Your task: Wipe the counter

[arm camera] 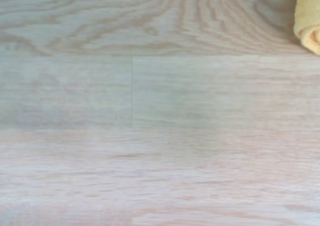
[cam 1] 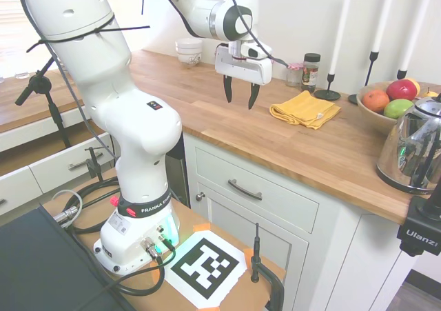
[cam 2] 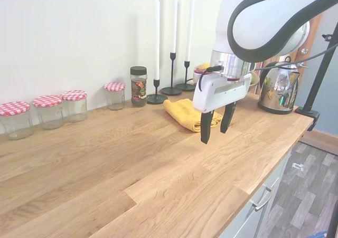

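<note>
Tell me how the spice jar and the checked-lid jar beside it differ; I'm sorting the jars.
The spice jar is taller and narrower, with a dark lid and a printed label; the checked-lid jar is squatter, red-and-white topped, unlabelled and looks empty. Both stand upright on the counter near the wall.

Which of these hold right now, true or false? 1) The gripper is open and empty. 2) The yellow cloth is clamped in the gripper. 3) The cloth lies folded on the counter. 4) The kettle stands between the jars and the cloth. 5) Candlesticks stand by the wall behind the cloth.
1) True: the gripper hangs open above the counter, holding nothing.
2) False: the yellow cloth lies on the wood, apart from the gripper.
3) True.
4) False: the kettle stands beyond the cloth, away from the jars.
5) True: the candlesticks stand there.
</note>
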